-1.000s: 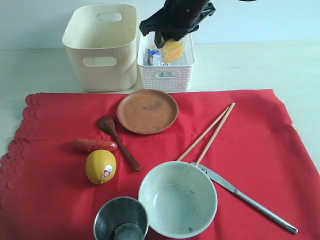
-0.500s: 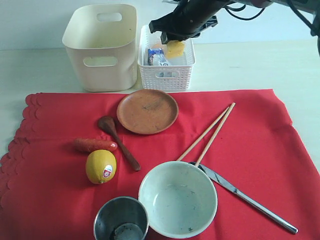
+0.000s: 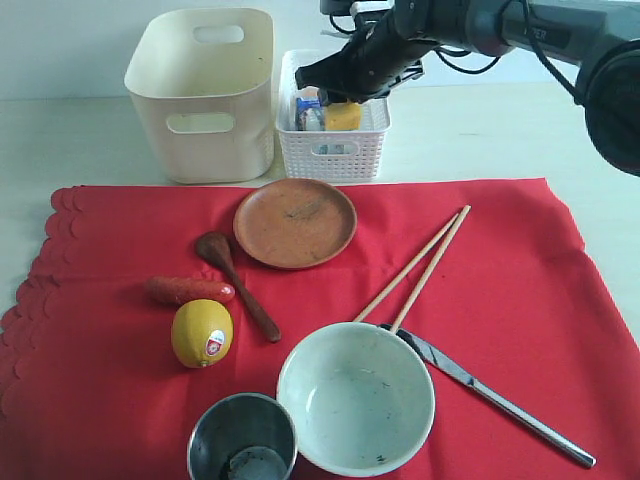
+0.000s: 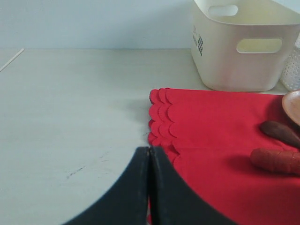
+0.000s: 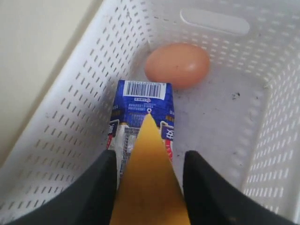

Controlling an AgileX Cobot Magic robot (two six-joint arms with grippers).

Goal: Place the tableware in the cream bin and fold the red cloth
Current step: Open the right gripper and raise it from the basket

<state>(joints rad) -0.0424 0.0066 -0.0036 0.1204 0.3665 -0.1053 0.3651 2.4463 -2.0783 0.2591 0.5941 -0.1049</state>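
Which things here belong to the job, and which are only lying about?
For the job: plate, spoon, chopsticks, knife, bowl, cup, cream bin, red cloth, white basket, cheese.
Not of the job: sausage, lemon, milk carton, egg.

A pale, creamy-white table (image 3: 520,130) fills the place, matte and smooth, running back to a plain wall (image 3: 60,40) of light blue-grey. Where the two meet there's one soft, straight line. The light is even and gentle, the shadows faint. Low on the left side, the tabletop shows a small dark scuff (image 4: 75,171) with a few hairline marks beside it.
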